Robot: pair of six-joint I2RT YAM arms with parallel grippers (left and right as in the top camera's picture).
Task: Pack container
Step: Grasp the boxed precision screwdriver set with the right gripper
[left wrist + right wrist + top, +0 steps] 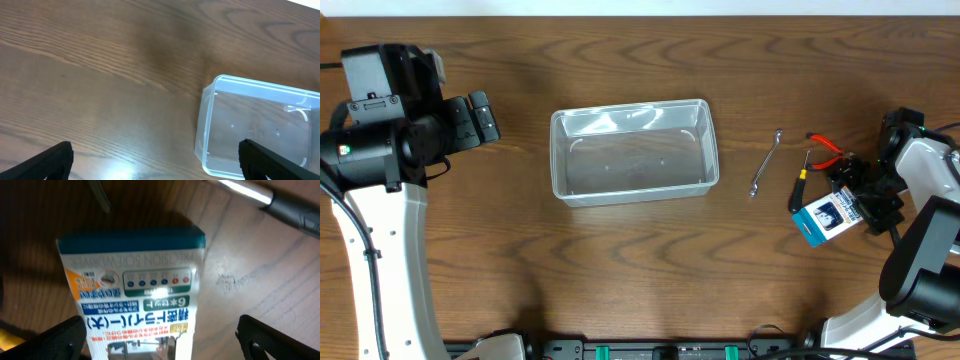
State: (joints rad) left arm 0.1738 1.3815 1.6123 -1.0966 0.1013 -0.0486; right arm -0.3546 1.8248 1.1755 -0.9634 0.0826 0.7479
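- The container [634, 152] is seen sitting upright on the wooden table [620, 280], roughly mid-table and between the two arms. Nothing is seen inside it.
- The left gripper [485, 118] is parked well off to the left of the container, clear of its rim. In the left wrist view the container [260, 125] is framed by the gripper's [155, 165] two dark fingertips [52, 160], which are spread wide with only bare wood and the tub's near corner between them, so the jaws are released.
- To the right of the container a small wrench [766, 162] is laid on the wood, angled, near the tub but not touching it.
- Further from the container on that same side, a pair of red-handled pliers [827, 148] and a screwdriver [800, 185] with a black and yellow handle are found close together.
- A blue-topped packet of precision screwdrivers [823, 217] is lying flat, right under the right gripper [850, 200].
- In the right wrist view the packet [135, 280] is straddled by the right gripper [162, 340], with the jaws spread to either side. It looks like the packet isn't pinched, though the view is tight, so contact can't be ruled out.
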